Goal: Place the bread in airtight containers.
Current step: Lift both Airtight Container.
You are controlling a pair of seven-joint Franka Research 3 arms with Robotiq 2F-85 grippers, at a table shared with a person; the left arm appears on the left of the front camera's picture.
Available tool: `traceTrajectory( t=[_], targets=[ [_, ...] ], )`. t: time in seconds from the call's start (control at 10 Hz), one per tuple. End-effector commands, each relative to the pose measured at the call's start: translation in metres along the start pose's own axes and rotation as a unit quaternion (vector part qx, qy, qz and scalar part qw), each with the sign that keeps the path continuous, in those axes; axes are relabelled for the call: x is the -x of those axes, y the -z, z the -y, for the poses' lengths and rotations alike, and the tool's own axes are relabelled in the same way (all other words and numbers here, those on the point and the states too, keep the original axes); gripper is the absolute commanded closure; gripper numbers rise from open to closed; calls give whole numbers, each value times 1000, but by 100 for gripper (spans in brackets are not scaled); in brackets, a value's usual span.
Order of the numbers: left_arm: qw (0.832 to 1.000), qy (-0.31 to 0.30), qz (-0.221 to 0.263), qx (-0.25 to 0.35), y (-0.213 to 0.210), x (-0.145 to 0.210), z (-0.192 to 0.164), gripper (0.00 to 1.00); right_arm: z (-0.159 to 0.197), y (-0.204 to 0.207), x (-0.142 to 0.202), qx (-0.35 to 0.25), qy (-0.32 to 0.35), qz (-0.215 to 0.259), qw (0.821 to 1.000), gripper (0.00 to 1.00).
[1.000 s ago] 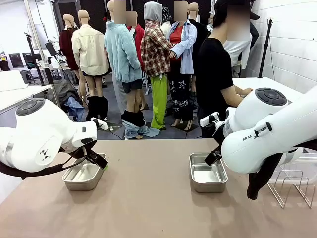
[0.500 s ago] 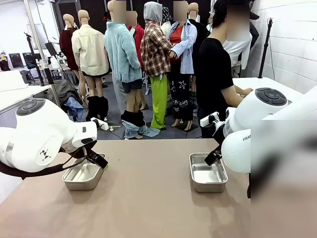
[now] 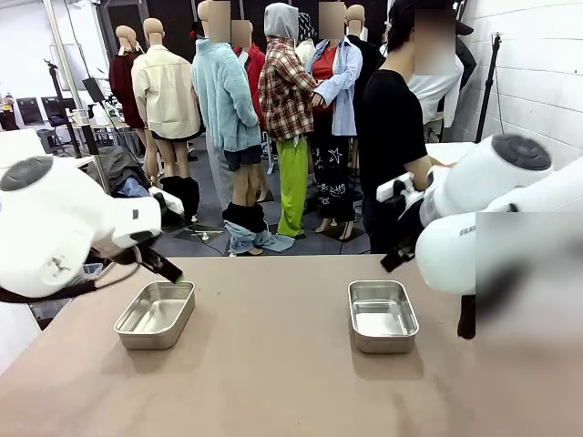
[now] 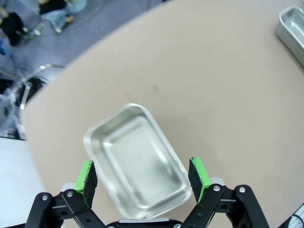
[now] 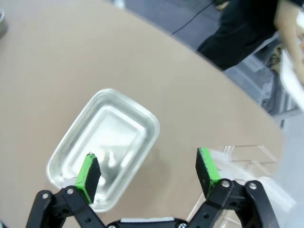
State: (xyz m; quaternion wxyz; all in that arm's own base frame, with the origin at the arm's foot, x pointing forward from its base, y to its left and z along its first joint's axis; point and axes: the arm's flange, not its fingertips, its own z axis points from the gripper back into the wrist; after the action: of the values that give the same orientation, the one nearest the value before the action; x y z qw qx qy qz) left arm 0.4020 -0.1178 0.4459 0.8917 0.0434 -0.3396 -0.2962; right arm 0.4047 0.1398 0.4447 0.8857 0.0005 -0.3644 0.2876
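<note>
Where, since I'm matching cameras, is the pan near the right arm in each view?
Front view: right pan, right of centre on the tan table.
Left wrist view: pan at the top right corner, cut off.
Right wrist view: pan at lower left, empty.
Shared landmark: the table.

2 shiny metal pans (image 3: pixel 155 316) (image 3: pixel 383 319), matt smooth tabletop (image 3: pixel 273 373).
</note>
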Motion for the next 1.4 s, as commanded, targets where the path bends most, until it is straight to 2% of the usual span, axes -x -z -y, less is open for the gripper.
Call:
traceTrajectory(
  t=[0.0, 0.2, 0.4, 0.6, 0.7, 0.8, 0.9, 1.3],
  targets=[
    [998, -1, -12, -56, -39, 21, -26, 0, 48, -37, 9, 78, 31, 31, 996, 0],
    [998, -31, -15, -60, -50, 46, -77, 0, 117, -79, 42, 157, 90, 25, 983, 0],
    [996, -32, -28, -78, -56, 62, -112, 0, 182, -117, 90, 241, 147, -17, 959, 0],
    [998, -21, -17, -63, -45, 67, -129, 0, 225, -125, 140, 254, 215, -55, 941, 0],
    [998, -19, -13, -50, -37, 68, -131, 0, 237, -120, 160, 250, 238, -67, 936, 0],
    [999, -26, -13, -43, -31, 64, -130, 0, 240, -110, 173, 234, 238, -69, 940, 0],
    [997, -35, -28, -65, -49, 65, -133, 0, 256, -139, 149, 256, 213, -54, 941, 0],
    [997, -35, -28, -65, -49, 65, -133, 0, 256, -139, 149, 256, 213, -54, 941, 0]
  ],
)
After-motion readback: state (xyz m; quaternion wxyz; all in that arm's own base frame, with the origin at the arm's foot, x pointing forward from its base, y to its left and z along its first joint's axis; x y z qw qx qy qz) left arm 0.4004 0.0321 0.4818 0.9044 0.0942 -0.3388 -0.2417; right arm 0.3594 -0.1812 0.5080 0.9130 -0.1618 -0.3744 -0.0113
